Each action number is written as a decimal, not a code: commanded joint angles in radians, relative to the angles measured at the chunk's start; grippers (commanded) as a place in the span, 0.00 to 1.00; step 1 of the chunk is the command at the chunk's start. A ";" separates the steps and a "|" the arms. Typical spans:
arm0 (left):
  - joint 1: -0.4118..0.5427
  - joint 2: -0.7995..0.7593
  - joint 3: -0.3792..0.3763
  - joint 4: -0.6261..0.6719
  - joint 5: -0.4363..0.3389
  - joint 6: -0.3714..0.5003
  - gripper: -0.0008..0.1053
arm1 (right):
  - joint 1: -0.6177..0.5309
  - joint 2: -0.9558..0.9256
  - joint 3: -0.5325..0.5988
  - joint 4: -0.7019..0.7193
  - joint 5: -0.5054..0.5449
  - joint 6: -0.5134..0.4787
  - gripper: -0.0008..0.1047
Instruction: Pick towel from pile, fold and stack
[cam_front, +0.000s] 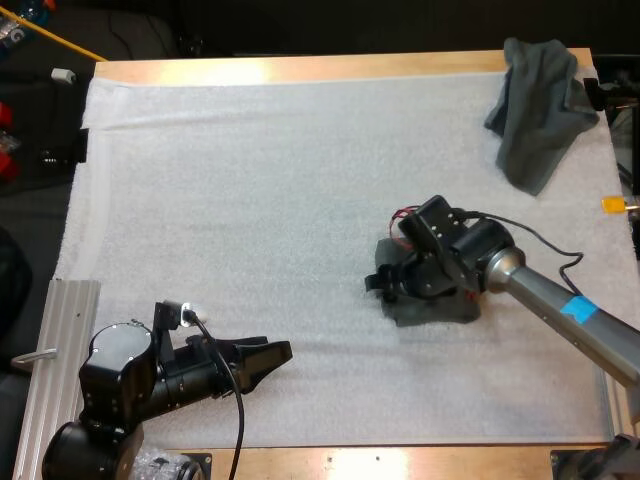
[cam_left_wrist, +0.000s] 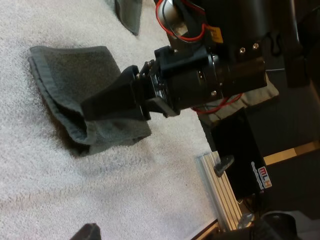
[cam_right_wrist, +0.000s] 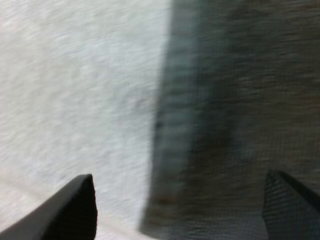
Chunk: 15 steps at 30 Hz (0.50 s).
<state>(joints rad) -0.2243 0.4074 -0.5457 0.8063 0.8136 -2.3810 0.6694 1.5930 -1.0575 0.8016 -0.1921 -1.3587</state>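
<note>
High view puts the fold step in hand, by my reading: the table (cam_front: 300, 68) carries the mat (cam_front: 250, 200); a crumpled towel (cam_front: 535, 110) lies at the mat's far right corner, well apart from a folded towel (cam_front: 435, 312) that sits right of centre, toward the near side; the right gripper (cam_front: 383, 284) is low over that folded towel's left edge; the left gripper (cam_front: 270, 366) hovers at the near left over bare mat, its fingers spread and holding nothing.

In the right wrist view the right gripper's fingers (cam_right_wrist: 75, 210) stand wide apart, one over the mat and one over the cloth, clamping nothing; the towel's edge runs between them.

The next move, I think, calls either for closing on that edge for another fold, or for lifting straight up so the layers are not dragged askew; fetching the crumpled towel comes after.

Materials: the table is pale, smooth wood; the mat is white, fuzzy, lightly creased cloth, like terry towelling; the crumpled towel is limp, dark grey-green cloth in loose drapes; the folded towel is the same cloth, a squarish pad with a stitched hem, its layers gaping at one corner in the left wrist view; the fingers are black, hard, tapering wedges.
</note>
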 joint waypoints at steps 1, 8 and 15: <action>0.001 -0.002 -0.006 -0.004 0.013 0.002 0.58 | 0.011 -0.006 0.001 -0.011 -0.023 0.013 0.64; 0.001 -0.002 -0.006 -0.004 0.013 0.002 0.58 | 0.057 0.067 0.001 -0.017 -0.086 0.065 0.64; 0.001 -0.002 -0.006 -0.004 0.013 0.002 0.58 | 0.063 0.053 0.001 0.006 -0.044 0.061 0.64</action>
<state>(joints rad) -0.2243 0.4074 -0.5457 0.8063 0.8136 -2.3810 0.7312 1.6615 -1.0536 0.7985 -0.2279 -1.2951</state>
